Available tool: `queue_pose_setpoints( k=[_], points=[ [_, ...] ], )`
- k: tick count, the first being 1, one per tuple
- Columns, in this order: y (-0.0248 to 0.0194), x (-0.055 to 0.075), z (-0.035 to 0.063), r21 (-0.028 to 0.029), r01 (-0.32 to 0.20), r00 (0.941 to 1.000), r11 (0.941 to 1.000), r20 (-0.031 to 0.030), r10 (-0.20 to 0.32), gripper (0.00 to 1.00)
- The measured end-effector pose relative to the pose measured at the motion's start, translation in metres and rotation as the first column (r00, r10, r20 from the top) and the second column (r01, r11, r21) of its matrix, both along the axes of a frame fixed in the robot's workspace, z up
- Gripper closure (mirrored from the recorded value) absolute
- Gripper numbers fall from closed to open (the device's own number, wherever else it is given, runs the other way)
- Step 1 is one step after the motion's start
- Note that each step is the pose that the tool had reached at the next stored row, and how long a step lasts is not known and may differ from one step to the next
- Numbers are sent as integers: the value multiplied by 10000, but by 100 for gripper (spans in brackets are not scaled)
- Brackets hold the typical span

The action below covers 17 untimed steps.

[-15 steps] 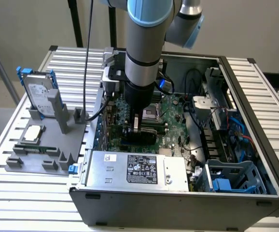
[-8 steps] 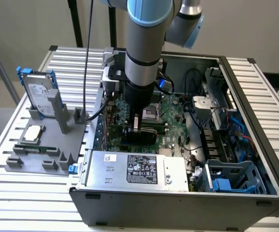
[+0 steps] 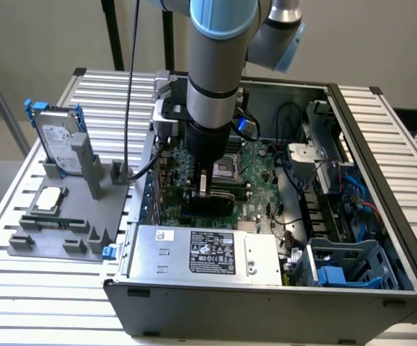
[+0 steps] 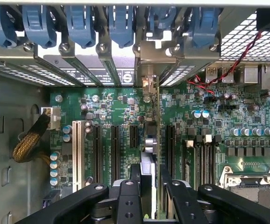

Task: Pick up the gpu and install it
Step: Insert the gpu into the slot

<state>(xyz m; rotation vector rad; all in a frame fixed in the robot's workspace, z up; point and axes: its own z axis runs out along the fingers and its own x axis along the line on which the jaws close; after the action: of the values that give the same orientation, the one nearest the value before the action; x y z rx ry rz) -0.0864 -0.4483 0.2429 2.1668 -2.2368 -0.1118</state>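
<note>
GPU held on edge over the motherboard, inside the open computer case

The gripper (image 4: 149, 186) has its fingers (image 4: 128, 196) partly closed on the gpu (image 4: 150, 140), which stands upright between them, its bracket end toward the rear wall of the computer case (image 3: 382, 122). The card lies along the black expansion slots of the motherboard (image 4: 209, 116); whether it is seated cannot be told. The hard drive (image 3: 58, 144) stands in the grey fixture (image 3: 50, 238) beside the case

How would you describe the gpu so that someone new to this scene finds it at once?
Start at the open computer case and look under the arm, where the tool reaches down over the green main board. The gpu is the thin card standing on edge between the tool's fingers, running toward the case's rear brackets. Unlike the bare slots beside it, it rises above the board.
</note>
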Motion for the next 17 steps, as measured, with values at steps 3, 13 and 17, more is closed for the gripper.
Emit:
queue_pose_setpoints(
  k=[3,13,17],
  points=[
    [1,-1,-1,3,2,10000,10000,-2,-2,72],
    [0,0,192,-1,1,10000,10000,0,-1,66],
    [0,0,369,-5,0,10000,10000,0,0,66]
  ],
)
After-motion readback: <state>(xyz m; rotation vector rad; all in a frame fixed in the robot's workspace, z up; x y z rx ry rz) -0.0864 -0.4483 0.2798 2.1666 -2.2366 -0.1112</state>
